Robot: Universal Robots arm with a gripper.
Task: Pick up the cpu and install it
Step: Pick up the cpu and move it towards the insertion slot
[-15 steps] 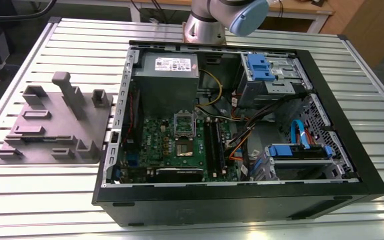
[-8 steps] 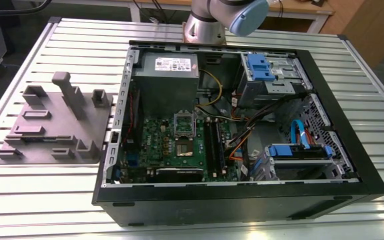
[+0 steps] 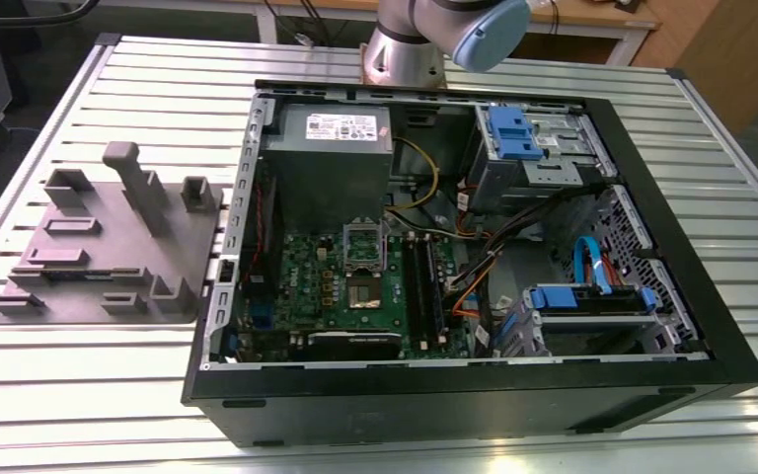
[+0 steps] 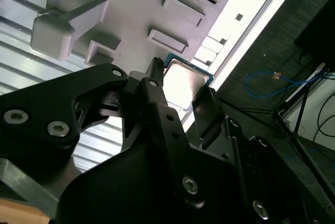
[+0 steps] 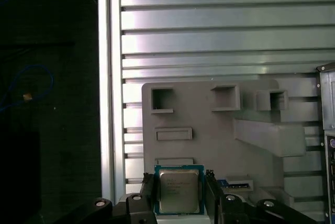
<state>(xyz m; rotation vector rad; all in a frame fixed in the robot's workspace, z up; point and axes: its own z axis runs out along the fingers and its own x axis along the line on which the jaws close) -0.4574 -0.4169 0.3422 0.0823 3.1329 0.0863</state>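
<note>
The cpu [image 5: 179, 190] [image 4: 183, 80] is a small square chip with a silvery top and a green-blue rim. It sits between my black fingers [image 5: 148, 185]. In both wrist views my gripper [image 5: 179, 182] [image 4: 180, 85] is shut on it by two opposite edges, above the near edge of a grey fixture plate [image 5: 209, 145] [image 4: 131, 4]. In the exterior view the green motherboard [image 3: 418, 286] lies inside the open computer case [image 3: 485, 395], with its socket [image 3: 362, 292] uncovered and the metal socket frame [image 3: 362, 241] standing up beside it.
The grey fixture plate [image 3: 103, 247], with raised blocks and a tall post, lies on the slatted metal table [image 3: 76, 395] at the exterior view's left of the case. Inside the case are a power supply [image 3: 333, 148], blue drive brackets [image 3: 511, 128] and loose cables [image 3: 485, 267]. The arm's base [image 3: 406, 49] stands behind the case.
</note>
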